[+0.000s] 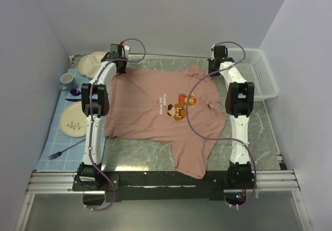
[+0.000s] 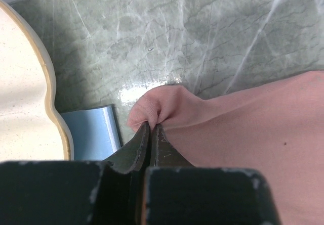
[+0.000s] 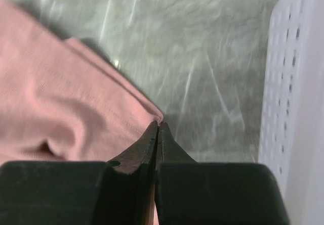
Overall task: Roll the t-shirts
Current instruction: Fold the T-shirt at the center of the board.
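The dusty-pink t-shirt (image 1: 155, 118) lies spread face up on the green marble table (image 1: 140, 150), its pixel-art print (image 1: 182, 105) near the middle. My left gripper (image 1: 122, 69) is at the shirt's far left corner. In the left wrist view this gripper (image 2: 153, 124) is shut on a bunched fold of the t-shirt (image 2: 243, 129). My right gripper (image 1: 213, 71) is at the far right corner. The right wrist view shows it (image 3: 158, 124) shut on the hemmed edge of the t-shirt (image 3: 61, 103). A near sleeve trails toward the table's front edge.
A white perforated basket (image 1: 258, 73) stands at the back right, close beside the right gripper (image 3: 298, 108). On the left, a blue mat (image 1: 66, 106) carries a cream dish (image 1: 91, 62), a mug (image 1: 67, 79), a plate (image 1: 73, 123) and a purple fork (image 1: 65, 150).
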{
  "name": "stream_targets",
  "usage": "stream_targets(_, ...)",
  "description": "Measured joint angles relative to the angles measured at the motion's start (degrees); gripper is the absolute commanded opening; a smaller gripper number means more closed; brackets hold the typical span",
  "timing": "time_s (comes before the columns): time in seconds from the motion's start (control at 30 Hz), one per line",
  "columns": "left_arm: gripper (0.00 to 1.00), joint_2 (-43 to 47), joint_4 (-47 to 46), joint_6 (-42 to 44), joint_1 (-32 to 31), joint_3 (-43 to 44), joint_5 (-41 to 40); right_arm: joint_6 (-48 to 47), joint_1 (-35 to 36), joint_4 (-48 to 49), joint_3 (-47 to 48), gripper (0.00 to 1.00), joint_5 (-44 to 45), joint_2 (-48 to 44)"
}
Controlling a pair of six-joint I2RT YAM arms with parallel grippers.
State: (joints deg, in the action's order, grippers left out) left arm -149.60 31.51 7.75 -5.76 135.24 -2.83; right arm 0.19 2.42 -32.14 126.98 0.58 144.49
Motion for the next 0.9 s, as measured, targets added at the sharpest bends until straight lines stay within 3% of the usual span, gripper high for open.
stream_targets(0.43,0.01,10.47,-3.02,-1.18,1.29,-4.83,6.6,-8.76,-0.96,15.04,-15.34,0.0,-3.74,-17.42)
stream_targets(0.57,0.01,15.89,-6.86,-0.9,1.92,-10.95,9.2,-10.6,-1.49,20.41,-20.13,0.0,-5.99,-21.81)
stream_targets(0.9,0.01,20.02,-12.07,0.61,2.4,-21.22,13.57,-11.85,-2.12,27.06,-27.34,0.0,-13.75,-24.48)
